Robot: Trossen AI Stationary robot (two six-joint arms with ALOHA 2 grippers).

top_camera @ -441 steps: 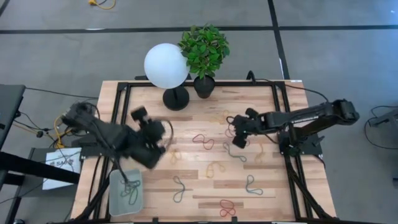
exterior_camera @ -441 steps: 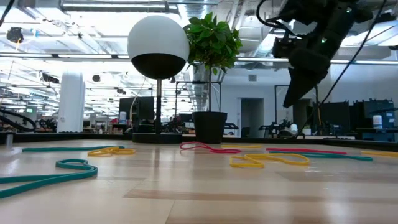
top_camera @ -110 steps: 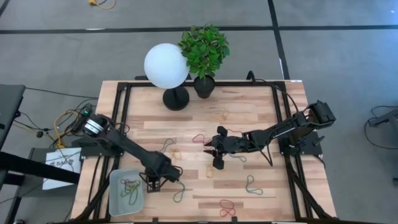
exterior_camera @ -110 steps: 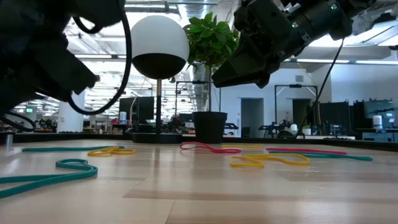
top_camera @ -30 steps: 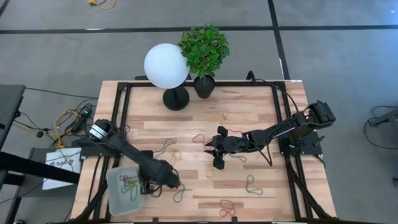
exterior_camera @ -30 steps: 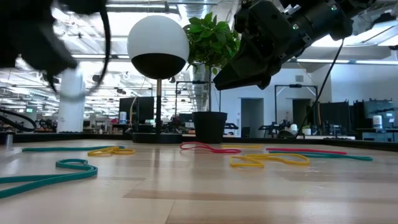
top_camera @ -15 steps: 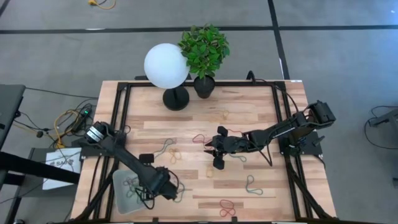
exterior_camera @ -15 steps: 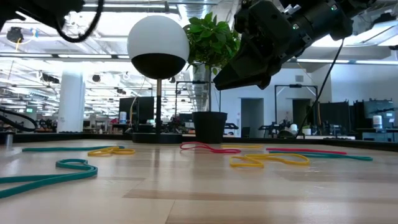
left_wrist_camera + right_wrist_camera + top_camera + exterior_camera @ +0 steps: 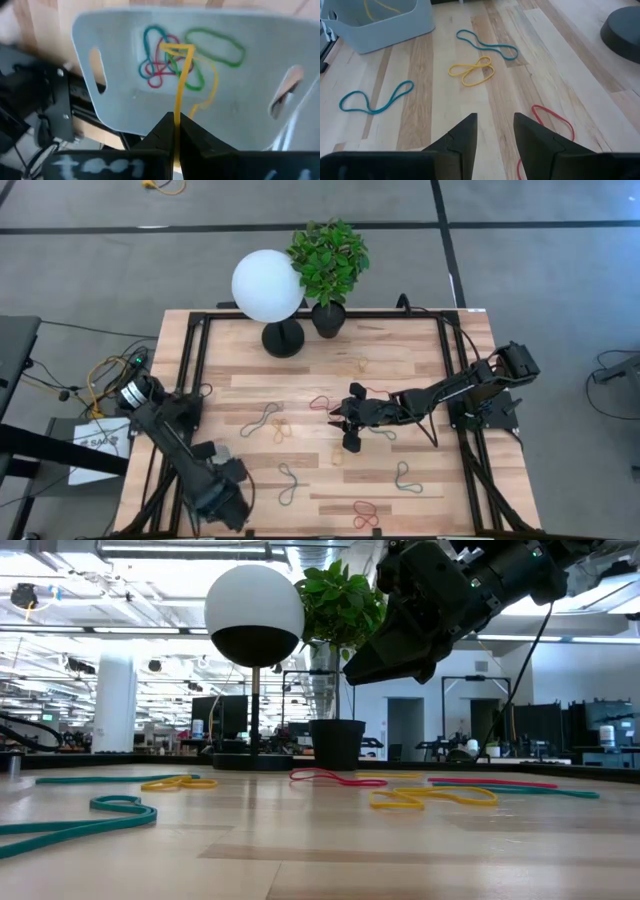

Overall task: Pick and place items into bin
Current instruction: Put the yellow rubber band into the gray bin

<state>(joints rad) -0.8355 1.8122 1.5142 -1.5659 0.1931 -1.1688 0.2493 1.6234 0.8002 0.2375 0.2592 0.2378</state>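
On the pale planked wooden table (image 9: 400,370), the left gripper (image 9: 174,131) pinches a thin floppy yellow rubber-band loop (image 9: 181,80) above the shallow, translucent grey-white plastic bin (image 9: 115,100), which holds tangled red, green and teal bands (image 9: 170,62). In the high view the left arm hides the bin at the table's front-left corner. The right gripper (image 9: 494,131) hangs mid-table, fingers parted and empty.

Loose bands (image 9: 287,480) on the table (image 9: 420,340), high view: 3 teal, 3 yellow, 2 red = 8 clear; maybe more under my right arm, can't tell. 1 bin (image 9: 240,100); inside approx. 1 teal, 1 red, 1–2 green, tangled. Plus 1 yellow band (image 9: 179,85) pinched in my left gripper (image 9: 175,131). 1 lamp (image 9: 267,285), 1 plant (image 9: 329,258).
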